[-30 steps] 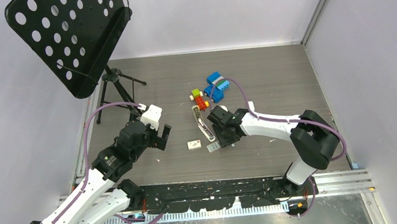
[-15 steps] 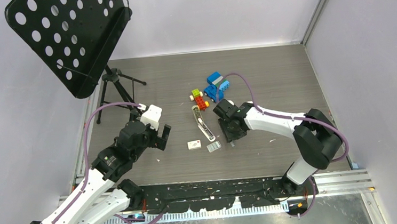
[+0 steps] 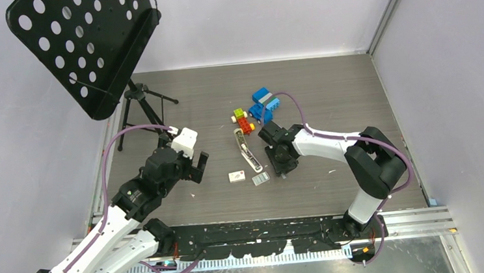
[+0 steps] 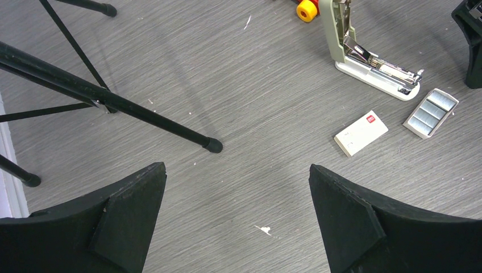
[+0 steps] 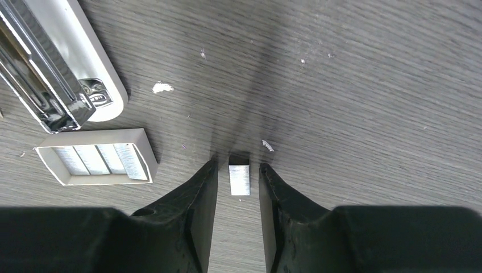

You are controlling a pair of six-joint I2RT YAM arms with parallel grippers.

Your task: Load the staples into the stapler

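The stapler (image 3: 247, 150) lies open on the table with its top part standing up, its metal channel (image 4: 375, 60) exposed; its white end (image 5: 85, 62) shows at the upper left of the right wrist view. A short silvery strip of staples (image 5: 239, 179) lies on the table between the fingertips of my right gripper (image 5: 239, 169). The jaws stand narrowly open, with a small gap on each side of the strip. In the top view the strip shows at the near edge of my right gripper (image 3: 283, 170). My left gripper (image 4: 237, 170) hangs wide open over bare table, left of the stapler.
A grey tray of more staple strips (image 5: 96, 164) lies just left of my right gripper, beside a small white labelled box (image 4: 361, 132). Toy blocks (image 3: 243, 121) and a blue toy (image 3: 264, 103) sit behind the stapler. A music stand's tripod legs (image 4: 113, 102) cross at the left.
My right gripper has moved from over the staple tray to the right and its jaws have narrowed around the lone strip. The left arm has not moved.
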